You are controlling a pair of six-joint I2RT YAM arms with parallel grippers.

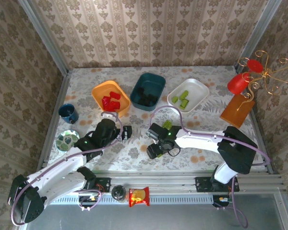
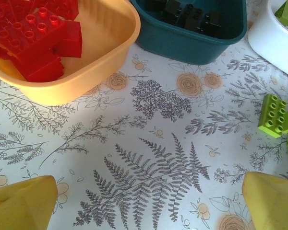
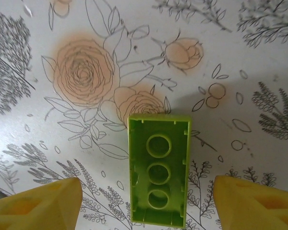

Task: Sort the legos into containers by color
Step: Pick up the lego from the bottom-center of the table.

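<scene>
Left gripper (image 2: 146,205) first: we see its yellow fingers (image 2: 20,205) spread wide over the bare floral table (image 2: 149,143). Nothing sits between them, and they are parked just in front of the orange bin (image 1: 97,93). That bin holds the red bricks (image 2: 36,38), piled toward one end. Just beside it, the teal bin (image 1: 156,79) carries the black bricks (image 2: 182,14). Nearer the arms, a few loose lime bricks (image 2: 277,115) lie on the table, so we judge the green share unfinished.

Our right gripper (image 3: 146,203) hangs over a lime brick (image 3: 158,175) that lies with its hollow underside up. The jaws stand apart, one finger off each long side with a gap showing on both, and nothing is gripped. Farthest right, the white bin (image 1: 197,86) has green bricks (image 1: 182,98) in it, and we judge that this one belongs there too.

We expect the brick to be light, rigid and in no way fragile. Its walls look smooth and glossy, though, so a skewed pinch could squirt it out. We would take it across the narrow width, with the pads flat on the two long walls near their middle. The grip should sit low enough to catch the wall and not just the rim. Upside down, the brick offers no studs for the pads to snag on.
</scene>
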